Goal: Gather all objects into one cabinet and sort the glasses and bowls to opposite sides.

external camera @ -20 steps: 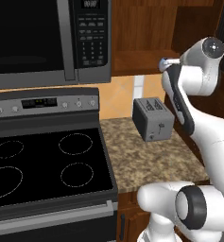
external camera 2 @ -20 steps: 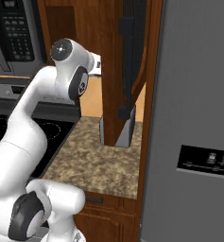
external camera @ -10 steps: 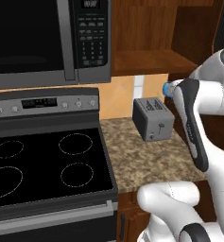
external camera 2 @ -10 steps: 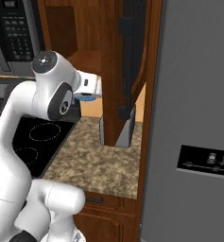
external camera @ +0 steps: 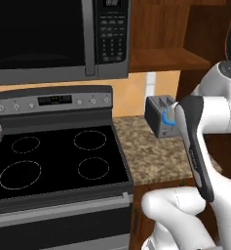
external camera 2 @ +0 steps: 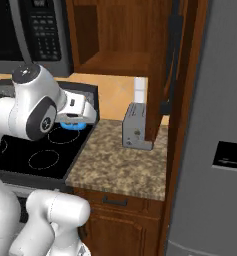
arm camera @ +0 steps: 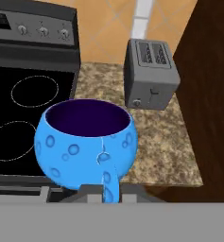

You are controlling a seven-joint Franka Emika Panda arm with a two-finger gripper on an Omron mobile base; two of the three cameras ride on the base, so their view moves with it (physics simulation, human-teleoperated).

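Observation:
A round bright-blue cup (arm camera: 85,141) with a dark inside, one of the glasses, hangs upright above the stove's front right corner. My gripper (arm camera: 104,193) is shut on its small handle from below in the hand view. From the left base view the cup (external camera: 167,117) peeks out beside the hand, in front of the toaster. In the right base view the gripper (external camera 2: 78,119) holds the cup (external camera 2: 71,125) over the stove's right edge. The dark reddish-brown wall cabinet (external camera 2: 121,62) stands open above the counter, well above the hand. The bowls are out of view.
A grey toaster (external camera 2: 136,126) stands at the back of the speckled stone counter (external camera 2: 120,165). A black stove (external camera: 53,161) lies to the left with a microwave (external camera: 53,34) above it. A grey fridge (external camera 2: 215,125) closes off the right side.
The hand has come down from cabinet height and away from the cabinet, carrying the blue cup, and now hangs over the stove's right edge.

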